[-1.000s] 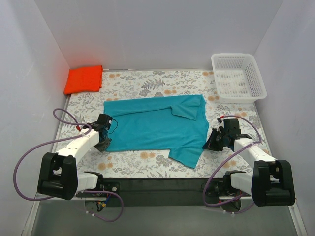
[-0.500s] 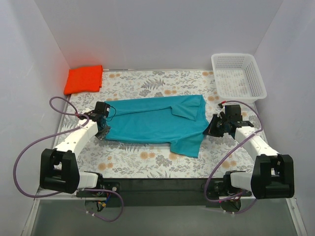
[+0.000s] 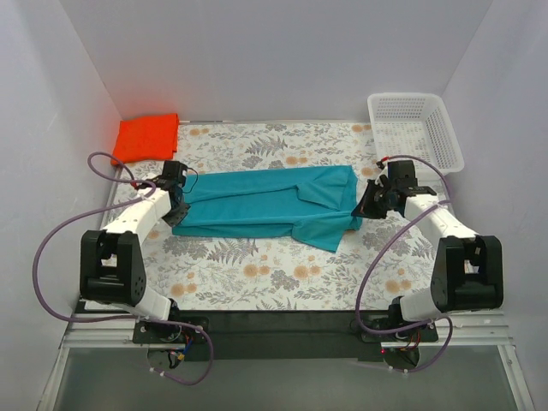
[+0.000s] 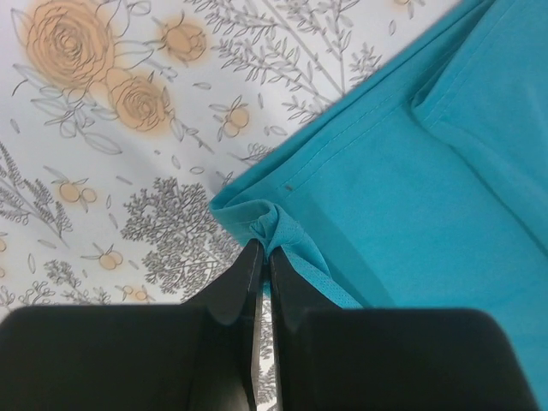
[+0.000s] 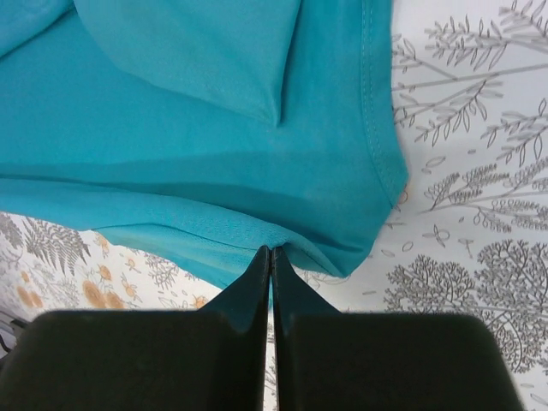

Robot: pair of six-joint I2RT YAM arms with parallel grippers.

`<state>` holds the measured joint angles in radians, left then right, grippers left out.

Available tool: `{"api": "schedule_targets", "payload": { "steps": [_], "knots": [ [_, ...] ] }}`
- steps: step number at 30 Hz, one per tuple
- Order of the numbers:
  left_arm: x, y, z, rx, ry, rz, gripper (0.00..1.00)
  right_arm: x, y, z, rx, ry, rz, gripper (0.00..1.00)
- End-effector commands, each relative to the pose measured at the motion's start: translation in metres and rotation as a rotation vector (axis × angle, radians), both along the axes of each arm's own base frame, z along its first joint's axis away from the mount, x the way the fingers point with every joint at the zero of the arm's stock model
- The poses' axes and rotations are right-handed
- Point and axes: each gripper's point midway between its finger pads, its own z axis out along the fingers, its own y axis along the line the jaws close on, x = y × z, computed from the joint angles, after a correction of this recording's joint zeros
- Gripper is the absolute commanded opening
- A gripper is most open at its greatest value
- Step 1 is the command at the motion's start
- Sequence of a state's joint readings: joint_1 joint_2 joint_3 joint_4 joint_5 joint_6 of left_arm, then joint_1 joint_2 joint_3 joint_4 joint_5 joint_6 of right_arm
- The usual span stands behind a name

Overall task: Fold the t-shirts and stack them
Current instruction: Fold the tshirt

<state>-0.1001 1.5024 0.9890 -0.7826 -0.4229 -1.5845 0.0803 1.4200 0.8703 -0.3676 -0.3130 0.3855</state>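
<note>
A teal t-shirt (image 3: 265, 205) lies across the middle of the floral table, its near half lifted and carried over the far half. My left gripper (image 3: 177, 203) is shut on the shirt's left edge; the left wrist view shows the fabric (image 4: 385, 171) pinched at the fingertips (image 4: 248, 265). My right gripper (image 3: 366, 205) is shut on the shirt's right edge; the right wrist view shows the cloth (image 5: 188, 128) bunched at the fingertips (image 5: 261, 261). A folded orange t-shirt (image 3: 146, 137) lies at the far left corner.
A white plastic basket (image 3: 413, 134) stands at the far right corner. White walls close in the table on three sides. Purple cables loop beside both arms. The floral tablecloth (image 3: 257, 274) shows in front of the shirt.
Both grippers have moved away from the near edge toward the back, carrying the shirt's near hem up and over. The shirt now looks narrower front to back.
</note>
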Motion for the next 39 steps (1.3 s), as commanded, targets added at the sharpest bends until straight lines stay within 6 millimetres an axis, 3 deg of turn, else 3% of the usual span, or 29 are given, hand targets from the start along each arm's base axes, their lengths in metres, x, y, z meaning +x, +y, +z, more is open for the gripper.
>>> {"api": "schedule_targets", "payload": {
  "steps": [1, 8, 13, 22, 29, 34, 38, 39],
  "knots": [
    [0.026, 0.011, 0.015, 0.047, -0.070, 0.011, 0.00, 0.024, -0.001, 0.013, -0.019, -0.049, 0.010, 0.01],
    [0.040, 0.014, 0.005, 0.059, -0.067, 0.022, 0.00, 0.044, -0.003, 0.014, -0.043, -0.057, 0.002, 0.01],
    [0.051, 0.018, -0.003, 0.088, -0.064, 0.016, 0.00, 0.051, -0.006, 0.002, -0.067, -0.034, 0.003, 0.01],
    [0.078, 0.012, 0.001, 0.072, -0.117, -0.031, 0.00, 0.060, -0.010, -0.011, -0.093, -0.021, -0.001, 0.01],
    [0.076, 0.017, -0.008, 0.098, -0.098, -0.016, 0.02, 0.061, -0.011, -0.022, -0.105, -0.006, 0.002, 0.01],
    [0.075, 0.016, -0.015, 0.090, -0.091, -0.015, 0.10, 0.065, -0.006, -0.019, -0.085, -0.030, 0.025, 0.05],
    [0.077, 0.012, -0.013, 0.068, -0.100, -0.014, 0.22, 0.069, -0.003, -0.010, -0.070, -0.063, 0.036, 0.15],
    [0.076, 0.012, -0.012, 0.064, -0.101, -0.010, 0.25, 0.070, -0.003, -0.007, -0.069, -0.072, 0.042, 0.23]
  ]
}}
